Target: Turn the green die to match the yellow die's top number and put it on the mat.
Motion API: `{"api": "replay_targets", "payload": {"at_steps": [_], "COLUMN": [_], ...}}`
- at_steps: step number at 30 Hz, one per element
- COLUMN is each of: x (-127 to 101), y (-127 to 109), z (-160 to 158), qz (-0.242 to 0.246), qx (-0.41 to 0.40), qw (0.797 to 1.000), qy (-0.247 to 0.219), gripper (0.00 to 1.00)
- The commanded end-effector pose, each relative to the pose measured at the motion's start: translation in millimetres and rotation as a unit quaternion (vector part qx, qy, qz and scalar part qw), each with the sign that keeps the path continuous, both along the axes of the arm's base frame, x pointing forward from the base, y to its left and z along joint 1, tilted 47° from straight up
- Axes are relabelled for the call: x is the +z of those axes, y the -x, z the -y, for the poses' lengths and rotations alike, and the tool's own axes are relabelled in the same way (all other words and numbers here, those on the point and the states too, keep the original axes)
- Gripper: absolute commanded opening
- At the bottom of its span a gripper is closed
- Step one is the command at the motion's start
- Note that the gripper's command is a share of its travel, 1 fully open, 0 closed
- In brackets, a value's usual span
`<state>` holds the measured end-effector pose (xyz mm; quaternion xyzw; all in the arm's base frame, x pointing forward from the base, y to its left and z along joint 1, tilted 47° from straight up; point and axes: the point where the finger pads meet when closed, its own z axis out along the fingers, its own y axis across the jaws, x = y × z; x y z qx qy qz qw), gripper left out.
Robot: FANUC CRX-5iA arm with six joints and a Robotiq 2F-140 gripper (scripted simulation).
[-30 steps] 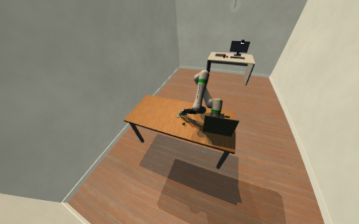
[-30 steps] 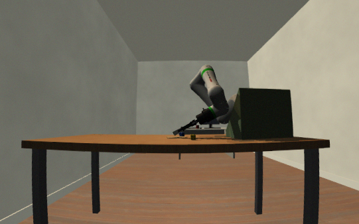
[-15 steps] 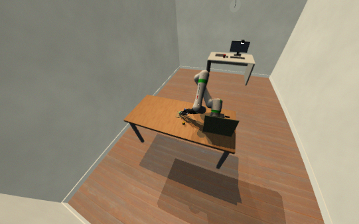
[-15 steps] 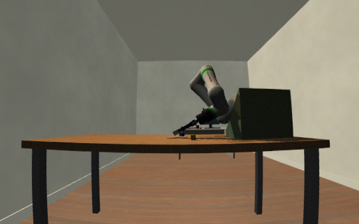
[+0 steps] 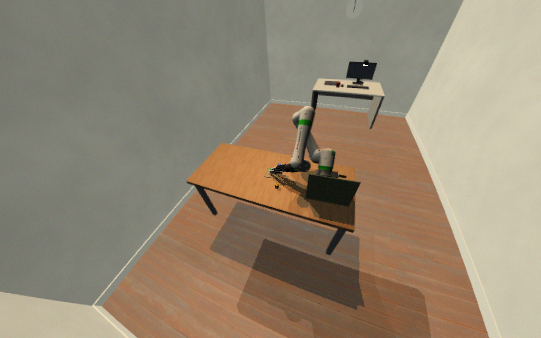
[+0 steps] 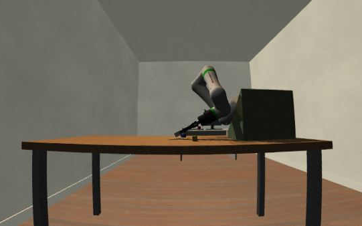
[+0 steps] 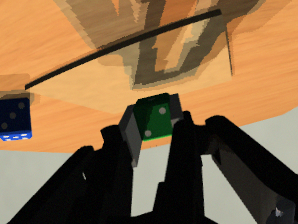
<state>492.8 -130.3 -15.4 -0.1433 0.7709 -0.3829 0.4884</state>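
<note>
In the wrist view my gripper is shut on the green die, one black finger on each side of it, low over the wooden table. The blue die lies on the table to the left of my fingers. A thin dark line runs across the table beyond the die and looks like the mat's edge. In the exterior view my gripper reaches down to the table beside the blue die, and the yellow die lies a little to the right. The yellow die also shows in the top view, nearer the front than my gripper. The number on the yellow die is too small to read.
A large dark green box stands on the table beside the arm's base; it also shows in the exterior view. A second desk with a monitor stands far back by the wall.
</note>
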Motion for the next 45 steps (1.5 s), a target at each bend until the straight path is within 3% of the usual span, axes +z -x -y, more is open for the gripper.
{"api": "replay_targets", "payload": {"at_steps": [1,45], "x": [-1.4,-6.4], "y": [0.0,0.1], "z": [1.4,6.8], "qz": [0.0,0.0], "qx": [0.0,0.0], "qw": [1.0,1.0], "qy": [0.0,0.0], "gripper": [0.16,0.16]}}
